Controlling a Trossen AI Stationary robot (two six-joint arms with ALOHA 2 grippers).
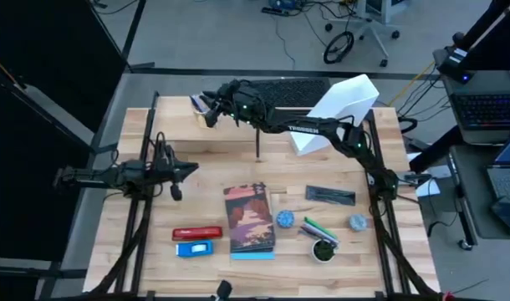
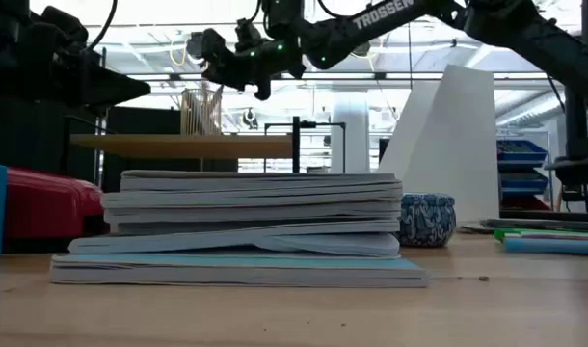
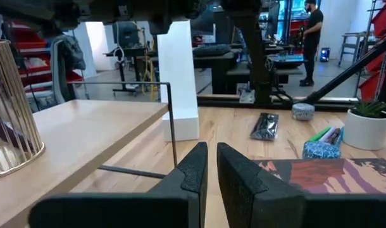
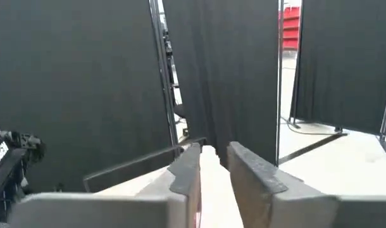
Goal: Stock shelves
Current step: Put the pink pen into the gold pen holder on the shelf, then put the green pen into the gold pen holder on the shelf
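Two arms are on my screen. My right gripper [image 1: 209, 111] is stretched far to about 11 o'clock of the table, above the back left end of the low plank shelf [image 1: 238, 125]. In the right wrist view just a bright pale surface shows between its fingers [image 4: 256, 168], which are only a little apart; I judge they pinch nothing, but what surface it is I cannot tell. My left gripper [image 1: 186, 170] waits at 9 o'clock, fingers nearly closed on nothing. The white file holder [image 1: 339, 113] stands tilted at 1 o'clock. At 6 o'clock lies the stack of books [image 1: 250, 219], probably heavy and slippery between covers; I would take one book by its spine edge. A wire cup [image 3: 12, 114] already stands on the shelf.
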